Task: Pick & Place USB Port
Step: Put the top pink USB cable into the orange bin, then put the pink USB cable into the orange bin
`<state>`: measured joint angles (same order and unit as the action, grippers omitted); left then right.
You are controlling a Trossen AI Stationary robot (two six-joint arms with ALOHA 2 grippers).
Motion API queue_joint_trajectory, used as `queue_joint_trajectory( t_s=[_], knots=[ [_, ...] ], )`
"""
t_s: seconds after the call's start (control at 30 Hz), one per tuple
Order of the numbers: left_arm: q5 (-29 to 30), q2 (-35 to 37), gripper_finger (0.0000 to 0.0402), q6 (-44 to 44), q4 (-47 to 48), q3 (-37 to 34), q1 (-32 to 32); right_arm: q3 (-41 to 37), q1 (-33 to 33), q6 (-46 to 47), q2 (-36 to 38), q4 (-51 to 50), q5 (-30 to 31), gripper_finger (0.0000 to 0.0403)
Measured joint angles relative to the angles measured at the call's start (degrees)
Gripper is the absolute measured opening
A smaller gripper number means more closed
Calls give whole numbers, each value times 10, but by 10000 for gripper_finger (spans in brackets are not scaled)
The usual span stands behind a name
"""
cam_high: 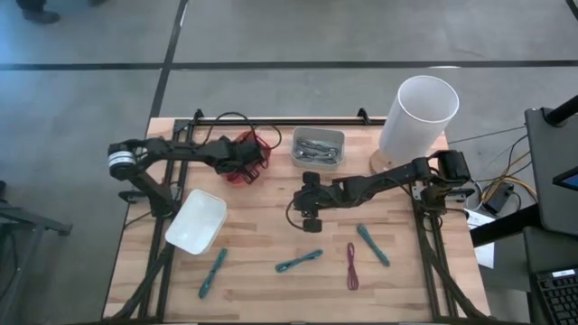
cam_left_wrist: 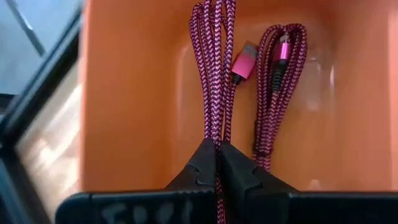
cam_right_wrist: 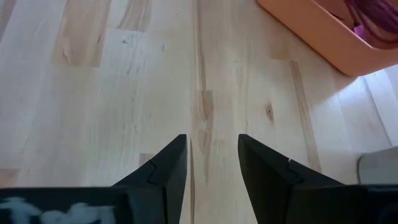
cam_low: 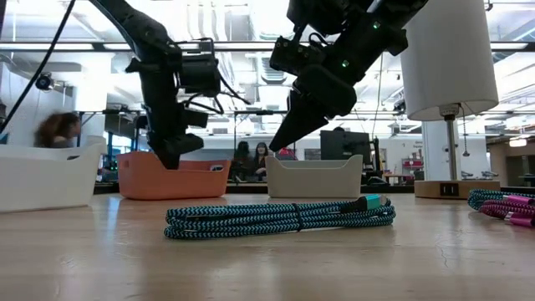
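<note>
**Left gripper pinching a pink cable over the orange bin**

In the high view we are seeing the left gripper (cam_high: pixel 242 161) sitting over the orange bin (cam_high: pixel 250 159) in the upper left-centre of the frame, beside the grey bin (cam_high: pixel 318 147) at top centre. The right gripper (cam_high: pixel 310 209) is hovering over bare wood at centre frame. A white bin (cam_high: pixel 196 221) is lying at lower left. Along the bottom of the frame, three teal cables (cam_high: pixel 300 262) and one pink cable (cam_high: pixel 351 266) are resting on the table (cam_high: pixel 262 289), and a white cylinder (cam_high: pixel 416 115) is standing at upper right.

In the low view we are looking past a coiled teal cable (cam_low: pixel 280 217) in the foreground centre. The left gripper (cam_low: pixel 174 149) is dipping toward the orange bin (cam_low: pixel 174 179) at left centre, though its fingertips are hard for us to make out here. The right gripper (cam_low: pixel 284 134) is hanging over bare wood in front of the grey bin (cam_low: pixel 313 177).

In the left wrist view we are seeing the fingers (cam_left_wrist: pixel 239 174) pressed together on a pink cable bundle (cam_left_wrist: pixel 213 74), which is hanging over the orange bin's floor (cam_left_wrist: pixel 130 106); a second pink bundle (cam_left_wrist: pixel 278 87) is lying inside at upper right.

In the right wrist view the right gripper (cam_right_wrist: pixel 211 158) is spread, holding nothing, above the bare table (cam_right_wrist: pixel 93 93), with the orange bin's corner (cam_right_wrist: pixel 311 31) at upper right.
</note>
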<state>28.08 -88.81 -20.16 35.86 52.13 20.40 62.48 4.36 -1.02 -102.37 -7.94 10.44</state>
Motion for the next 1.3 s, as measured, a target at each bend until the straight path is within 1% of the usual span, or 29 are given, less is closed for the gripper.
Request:
queue_joint_trajectory(
  t_s=[0.1,0.37,0.43,0.7,0.83,1.0,1.2,1.3],
  knots=[
    [-3,-6,3,1,-14,-10,0,0,0,0,0,0,0,132],
    [-3,-9,7,2,-14,-22,2,0,0,0,0,-2,0,129],
    [-3,-9,19,6,-13,-21,2,0,0,4,0,-3,0,130],
    [-1,-9,92,11,-14,-4,2,0,4,27,1,-26,-1,141],
    [0,-9,108,30,-14,11,2,0,11,76,9,-58,-1,144],
    [1,-9,108,42,-13,41,2,0,26,158,31,-140,-1,139],
    [1,-9,108,72,-14,71,2,0,41,282,58,-231,-6,139],
    [1,-9,106,80,-14,79,2,0,43,344,72,-261,-39,143]
  ],
)
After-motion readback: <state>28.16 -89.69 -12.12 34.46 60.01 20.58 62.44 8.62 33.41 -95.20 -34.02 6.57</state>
